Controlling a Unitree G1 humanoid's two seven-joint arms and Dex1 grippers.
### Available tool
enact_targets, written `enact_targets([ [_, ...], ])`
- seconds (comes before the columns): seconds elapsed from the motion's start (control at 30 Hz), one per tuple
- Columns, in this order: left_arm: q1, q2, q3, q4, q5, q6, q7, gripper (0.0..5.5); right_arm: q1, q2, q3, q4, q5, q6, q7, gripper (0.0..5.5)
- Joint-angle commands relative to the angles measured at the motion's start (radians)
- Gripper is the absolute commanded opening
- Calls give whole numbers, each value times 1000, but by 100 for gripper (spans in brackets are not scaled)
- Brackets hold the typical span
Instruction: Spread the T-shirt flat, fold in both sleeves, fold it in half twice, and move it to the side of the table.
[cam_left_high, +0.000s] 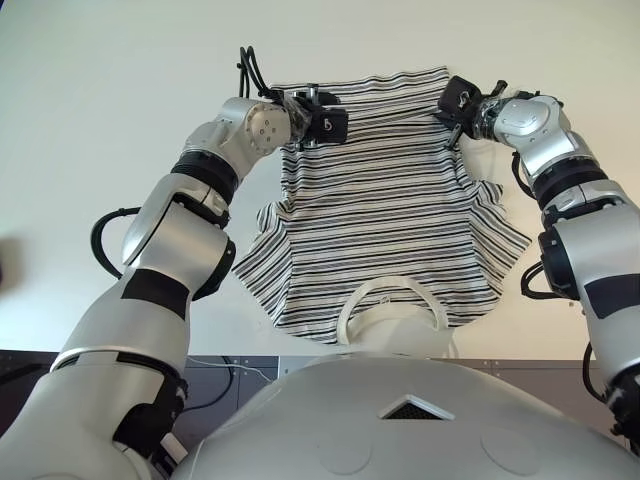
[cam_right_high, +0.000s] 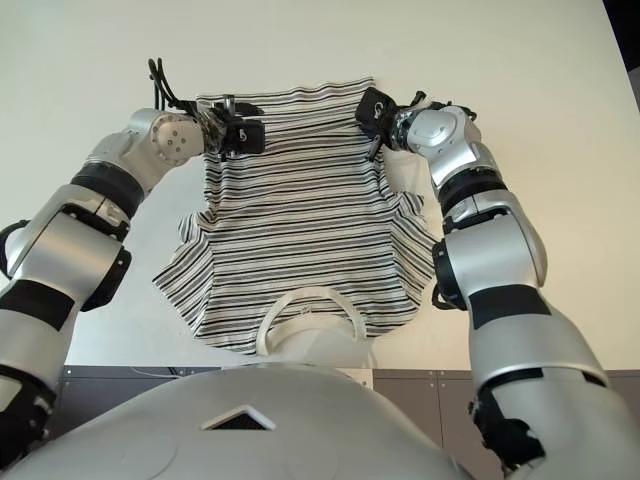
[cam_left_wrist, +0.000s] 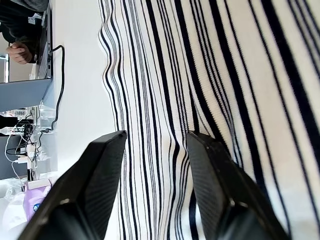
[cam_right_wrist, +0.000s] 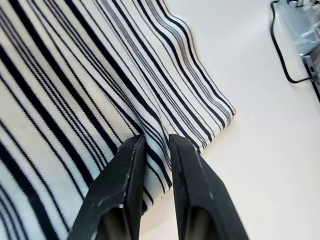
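Observation:
A black-and-white striped T-shirt (cam_left_high: 380, 220) lies spread on the white table (cam_left_high: 100, 100). Its white collar (cam_left_high: 390, 300) is nearest me and its hem is at the far side. Both sleeves (cam_left_high: 262, 265) fan out to the sides. My left gripper (cam_left_high: 325, 125) rests on the far left part of the shirt. Its fingers (cam_left_wrist: 107, 165) are open, with striped cloth lying flat under the gap. My right gripper (cam_left_high: 455, 110) is at the shirt's far right corner, where the right wrist view shows it (cam_right_wrist: 157, 137) slightly open around a raised fold of the cloth near the hem edge.
Bare table surrounds the shirt on the left, right and far sides. The table's front edge (cam_left_high: 250, 357) runs just under the collar. A cable (cam_right_wrist: 285, 50) and some equipment lie beyond the far right corner, and another cable (cam_left_wrist: 59, 90) hangs past the table edge.

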Motion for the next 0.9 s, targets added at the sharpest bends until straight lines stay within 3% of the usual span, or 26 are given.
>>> enact_targets([
  [0.03, -25, -24, -16, 70, 58, -9, 88, 226, -34, -1, -28, 24, -12, 13, -24, 86],
  [0.27, -38, 9, 29, 78, 59, -108, 197, 226, -33, -47, -84, -32, 28, -108, 112, 86],
  [0.37, -40, 63, 92, 34, 3, -166, 152, 226, 46, -126, -151, -176, 113, -188, 238, 86],
  [0.47, 83, 156, 162, -66, -102, -215, -24, 226, 234, -215, -252, -550, 284, -105, 365, 86],
  [0.6, 228, 178, 152, -116, -121, -208, -147, 226, 399, -260, -316, -936, 388, 99, 378, 86],
  [0.9, 170, 207, 47, -7, 34, -110, -89, 226, 543, -252, -336, -1193, 421, 302, 315, 86],
])
